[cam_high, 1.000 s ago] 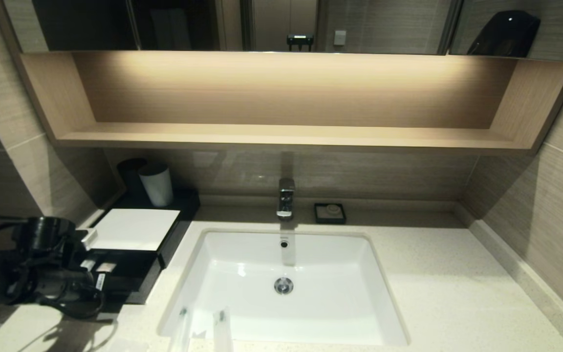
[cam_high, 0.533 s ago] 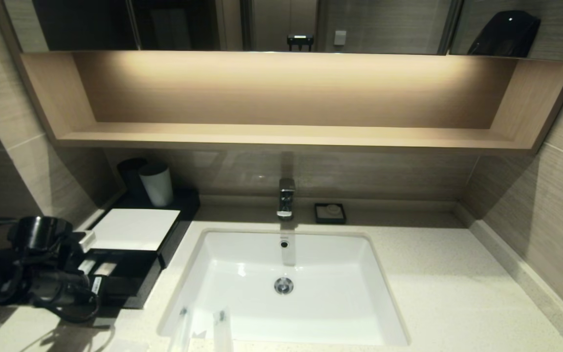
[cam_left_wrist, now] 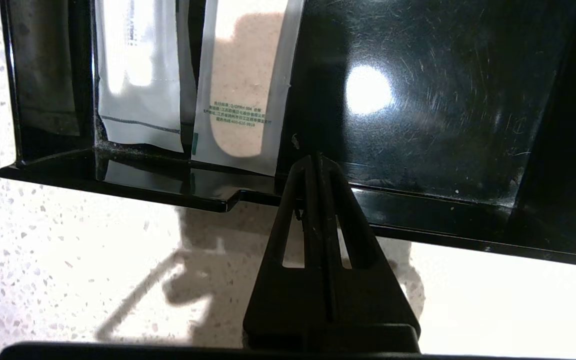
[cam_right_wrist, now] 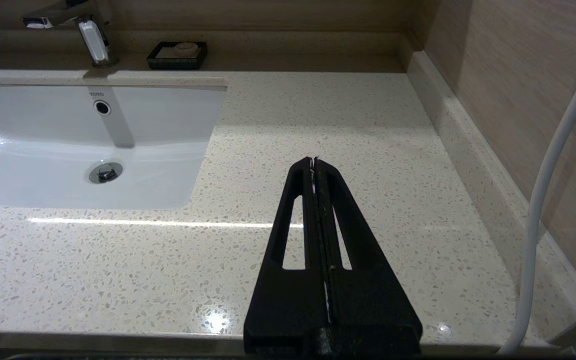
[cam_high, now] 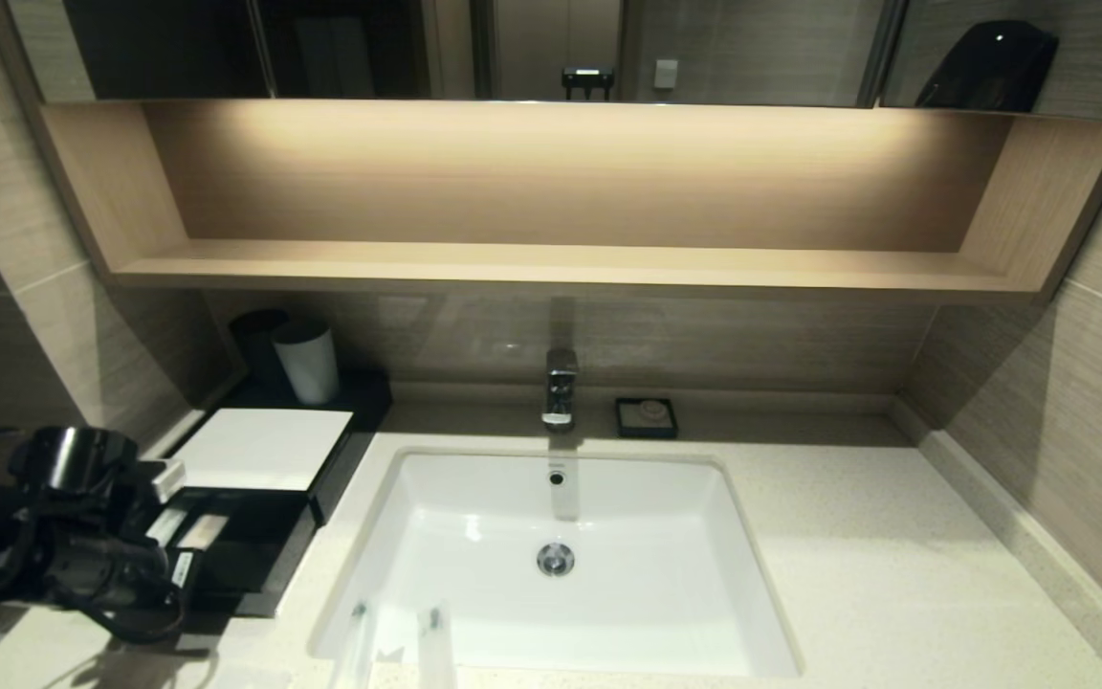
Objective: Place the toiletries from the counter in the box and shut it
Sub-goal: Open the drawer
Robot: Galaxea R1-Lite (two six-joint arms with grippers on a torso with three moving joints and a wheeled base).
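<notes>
Pale speckled stone table (cam_high: 876, 574) with white rectangular basin (cam_high: 608, 584), light wooden shelf (cam_high: 551, 263) above. Left claw (cam_left_wrist: 314, 159) pinched empty at low black box's (cam_high: 264, 450) open drawer front; right claw (cam_right_wrist: 314, 161) likewise closed, empty.

Left gripper (cam_left_wrist: 315, 159) at lower centre, fingers pressed together, tips over the front lip of the open black drawer (cam_left_wrist: 418, 125). Two pale packets (cam_left_wrist: 240, 85) side by side in the drawer's upper-left part; glossy bare floor at right. Speckled counter (cam_left_wrist: 93, 260) below, crossed by the gripper's shadow.
</notes>
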